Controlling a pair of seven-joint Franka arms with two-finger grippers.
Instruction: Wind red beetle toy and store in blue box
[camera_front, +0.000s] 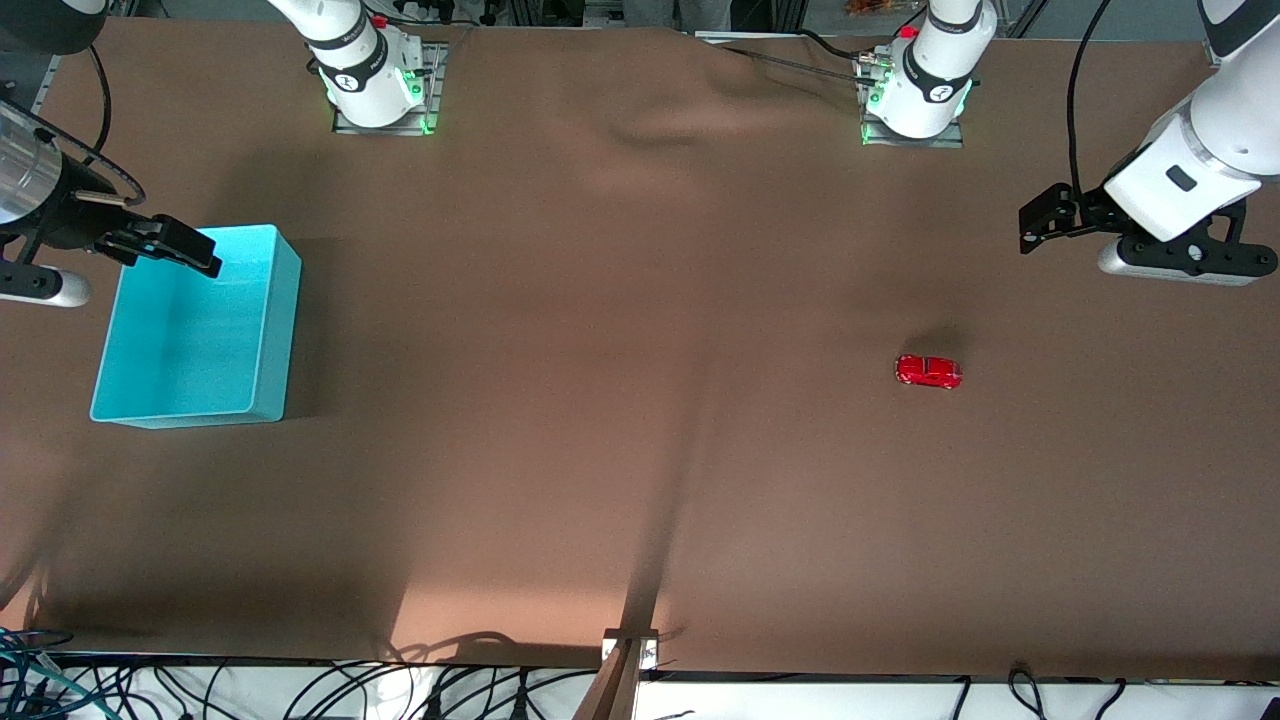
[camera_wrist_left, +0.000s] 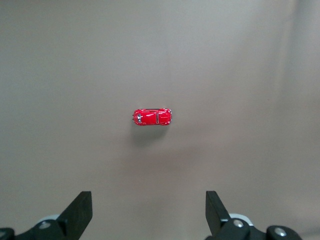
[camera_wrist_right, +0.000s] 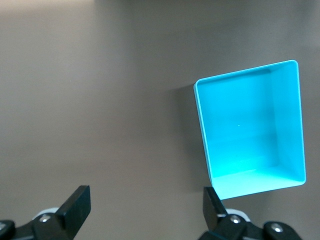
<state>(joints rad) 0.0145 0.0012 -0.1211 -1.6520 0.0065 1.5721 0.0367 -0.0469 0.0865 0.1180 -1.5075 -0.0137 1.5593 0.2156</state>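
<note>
Red beetle toy: the red beetle toy (camera_front: 929, 371) sits on its wheels on the brown desk (camera_front: 600, 400), toward my left arm's end and lying lengthwise along the desk; nothing touches it.

Blue box: the blue box (camera_front: 265, 330) stands open and empty toward my right arm's end, well apart from the toy.

Left tool: my left tool (camera_front: 1040, 222) hangs in the air over bare desk near my left arm's end, its fingers (camera_wrist_left: 80, 210) spread wide. In the left wrist view the toy (camera_wrist_left: 152, 117) lies ahead of the gap between them, not yet inside it.

Right tool: my right tool (camera_front: 170, 245) hovers over the box's rim at the corner farthest from the front camera, fingers (camera_wrist_right: 75, 202) spread and carrying nothing; this arm waits. In the right wrist view the box (camera_wrist_right: 205, 130) lies off to one side.

Stage: I judge the task is at its start, with the toy neither wound nor picked up.

Risk, the grasp: the toy is tiny, glossy and rounded, so I expect it to squirt out if my fingers close off-centre or on the curved roof.

Risk, rolling: it stands on free wheels, so a nudge from one finger before the other lands could send it rolling away.

Risk, winding: pulling it back needs downward pressure; too little and the wheels skid on the desk cloth.

Risk, the carry: the long haul to the box gives a weak grip time to slip.
</note>
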